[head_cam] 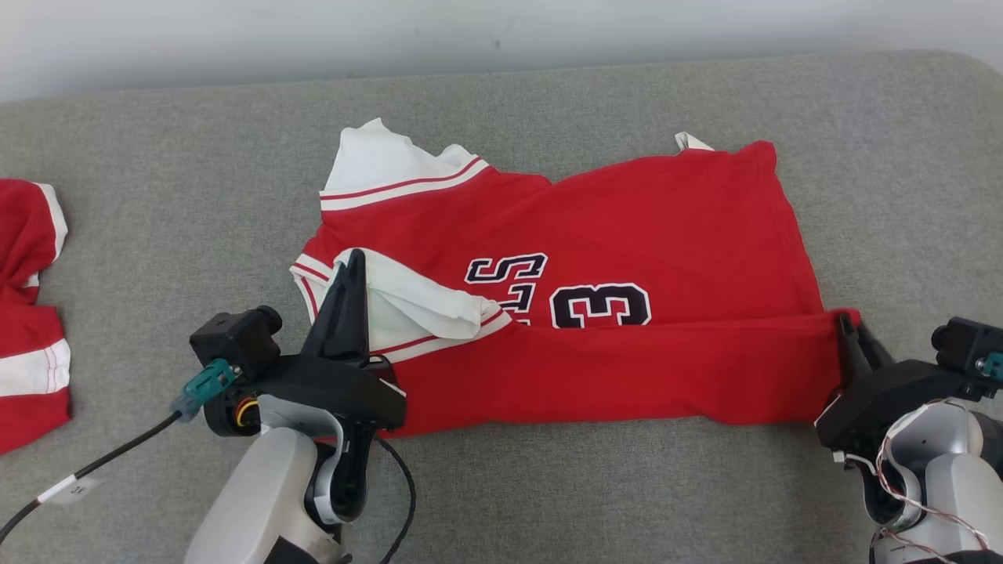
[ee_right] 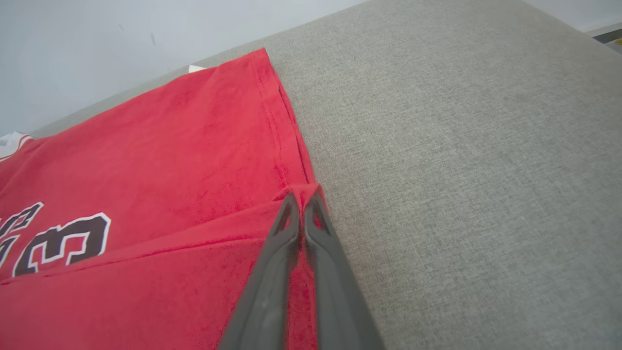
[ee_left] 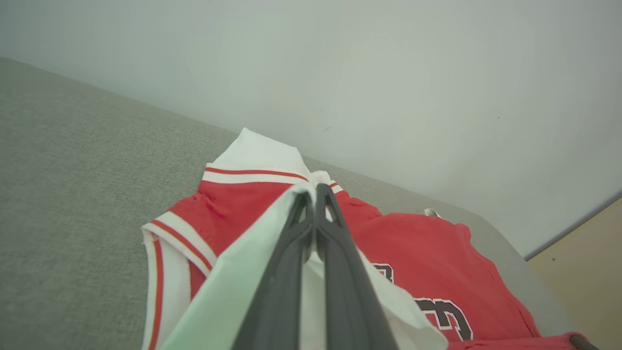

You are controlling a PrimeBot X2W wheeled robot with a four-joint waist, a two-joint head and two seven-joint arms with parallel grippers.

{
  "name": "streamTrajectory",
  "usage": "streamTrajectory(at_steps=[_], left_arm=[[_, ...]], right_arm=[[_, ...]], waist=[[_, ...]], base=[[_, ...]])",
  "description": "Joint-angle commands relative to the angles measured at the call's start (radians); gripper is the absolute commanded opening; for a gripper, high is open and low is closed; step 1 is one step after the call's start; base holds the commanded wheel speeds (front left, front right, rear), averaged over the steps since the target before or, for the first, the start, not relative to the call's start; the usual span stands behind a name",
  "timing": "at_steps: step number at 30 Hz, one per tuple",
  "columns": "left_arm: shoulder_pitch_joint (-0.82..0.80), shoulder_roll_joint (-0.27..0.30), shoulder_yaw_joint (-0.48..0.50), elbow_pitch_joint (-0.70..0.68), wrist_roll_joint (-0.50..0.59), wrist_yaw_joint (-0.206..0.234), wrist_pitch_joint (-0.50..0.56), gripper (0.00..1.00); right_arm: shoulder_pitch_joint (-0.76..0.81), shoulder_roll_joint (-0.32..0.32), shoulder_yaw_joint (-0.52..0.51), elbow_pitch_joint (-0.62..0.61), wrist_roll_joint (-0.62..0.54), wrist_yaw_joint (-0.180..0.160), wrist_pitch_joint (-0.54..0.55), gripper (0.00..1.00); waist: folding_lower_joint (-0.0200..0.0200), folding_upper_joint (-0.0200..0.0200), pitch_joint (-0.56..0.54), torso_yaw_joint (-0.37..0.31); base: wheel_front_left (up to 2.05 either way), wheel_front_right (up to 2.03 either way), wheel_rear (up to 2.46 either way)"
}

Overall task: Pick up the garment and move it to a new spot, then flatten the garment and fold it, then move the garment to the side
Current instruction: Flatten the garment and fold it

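Note:
The garment (head_cam: 627, 235) is a red jersey with white red-striped trim and black numerals, spread across the grey cushion. Its near long edge is folded up over the body. My left gripper (head_cam: 354, 262) is shut on the white sleeve fabric at the jersey's left end; in the left wrist view its fingers (ee_left: 316, 194) pinch that white cloth (ee_left: 233, 287). At the fold's right corner my right gripper (head_cam: 848, 321) is shut on the red hem. Red cloth (ee_right: 146, 160) sits squeezed between its fingertips (ee_right: 303, 199) in the right wrist view.
Another red and white garment (head_cam: 27, 313) lies at the left edge of the cushion. Bare grey cushion (head_cam: 588, 486) stretches in front of the jersey and to its right (ee_right: 461, 170). A pale wall (head_cam: 470, 31) runs behind. A black cable (head_cam: 102, 462) trails from my left wrist.

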Motion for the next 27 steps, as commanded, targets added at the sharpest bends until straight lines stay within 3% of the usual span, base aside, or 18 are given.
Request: streamTrajectory(at_steps=[1, 11, 21, 27], left_arm=[[-0.012, 0.006, 0.001, 0.009, 0.020, 0.010, -0.005, 1.00], [0.073, 0.078, -0.023, 0.035, 0.215, 0.089, 0.002, 1.00], [0.210, 0.154, -0.085, 0.000, 0.277, 0.201, 0.179, 1.00], [0.248, 0.166, -0.084, -0.049, 0.252, 0.228, 0.279, 1.00]], right_arm=[[-0.015, 0.004, -0.005, 0.004, 0.002, -0.002, -0.012, 1.00], [-0.016, -0.011, 0.001, -0.042, -0.009, -0.002, -0.017, 1.00], [0.104, 0.011, -0.060, -0.195, -0.087, -0.002, 0.196, 1.00], [0.115, 0.031, -0.048, -0.208, -0.133, -0.002, 0.276, 1.00]], waist=[[-0.0002, -0.0001, 0.000, 0.000], [-0.0002, -0.0001, -0.046, -0.002], [-0.0002, -0.0001, -0.072, 0.002], [-0.0002, -0.0001, -0.054, -0.005]], base=[[0.00, 0.00, 0.00], [0.00, 0.00, 0.00], [0.00, 0.00, 0.00], [0.00, 0.00, 0.00]])
